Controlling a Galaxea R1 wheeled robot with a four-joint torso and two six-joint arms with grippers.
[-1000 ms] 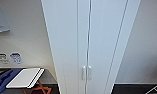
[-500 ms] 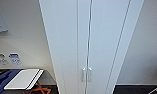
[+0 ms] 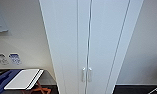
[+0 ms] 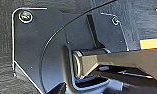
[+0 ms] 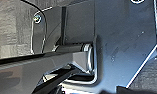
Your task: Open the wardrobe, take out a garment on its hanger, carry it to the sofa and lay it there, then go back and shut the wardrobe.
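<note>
**Wardrobe shut, robot parked right in front**

While the head camera looks forward and down, the wardrobe (image 3: pixel 94 45) sits dead centre, tall and white, both doors closed with just a thin dark seam running down between them. Two small upright handles (image 3: pixel 86 74) sit side by side low on that seam, one per door. Garment and hanger aren't visible with the doors shut.

Off to the left of the wardrobe, against the pale wall (image 3: pixel 21 45), a white board (image 3: pixel 24 78) lies flat on an orange crossed stand (image 3: pixel 40 88), with something blue (image 3: pixel 2 80) beside it. A couple of small stickers (image 3: pixel 14 58) are on the wall just above. Dark floor (image 3: pixel 134 89) shows at the bottom right.

Both wrist cams mostly catch the robot's own dark plate and bar over dark floor, so honestly can't tell whether either gripper is clenched or released.
</note>
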